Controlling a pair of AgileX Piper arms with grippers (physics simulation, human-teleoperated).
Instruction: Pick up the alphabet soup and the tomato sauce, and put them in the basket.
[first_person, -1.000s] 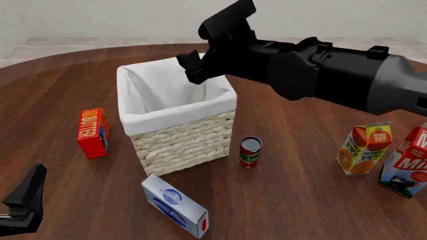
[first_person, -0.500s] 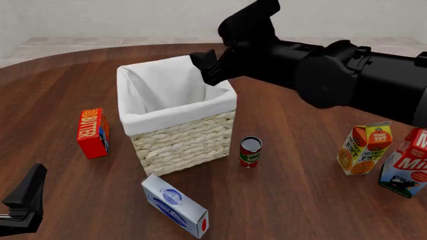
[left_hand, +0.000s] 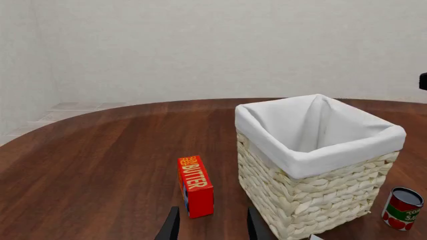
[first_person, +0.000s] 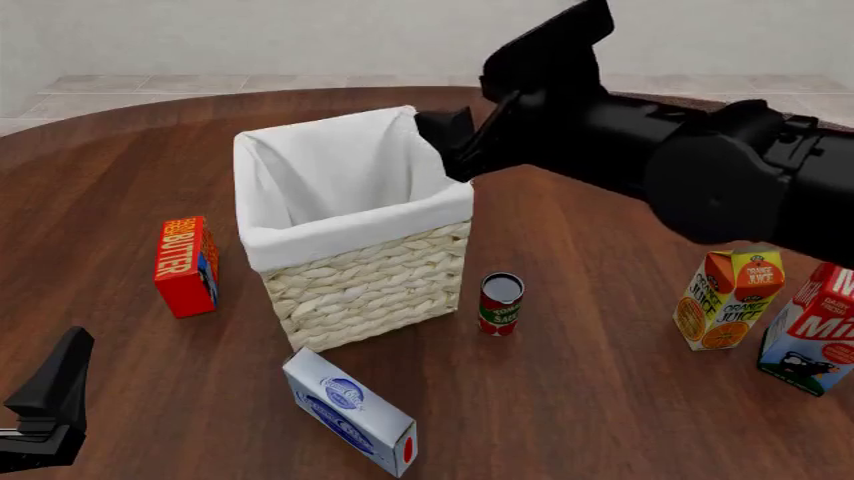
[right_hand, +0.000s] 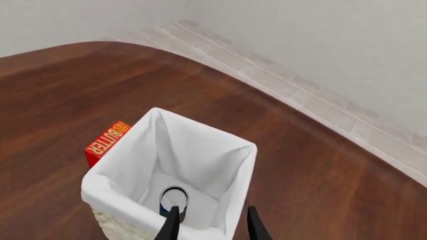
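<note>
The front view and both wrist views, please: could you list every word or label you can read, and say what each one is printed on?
"BUTTER": on the red butter box, running down its side; a smaller word beside it is too blurred.
"ORANGE JUICE": on the orange juice carton, small but legible.
"MI...": on the milk carton, cut off by the frame edge.
Tomato sauce: label text too small to read.
Blue-and-white box: oval emblem only, text unreadable.

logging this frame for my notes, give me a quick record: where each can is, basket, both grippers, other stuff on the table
alphabet soup: inside the basket, on its floor
tomato sauce: upright on the table, right of the basket
basket: table centre, white liner
right gripper: open, empty, above the basket's far right corner
left gripper: open, empty, low at near left
other items: butter box, orange juice carton, milk carton, blue-and-white box
</note>
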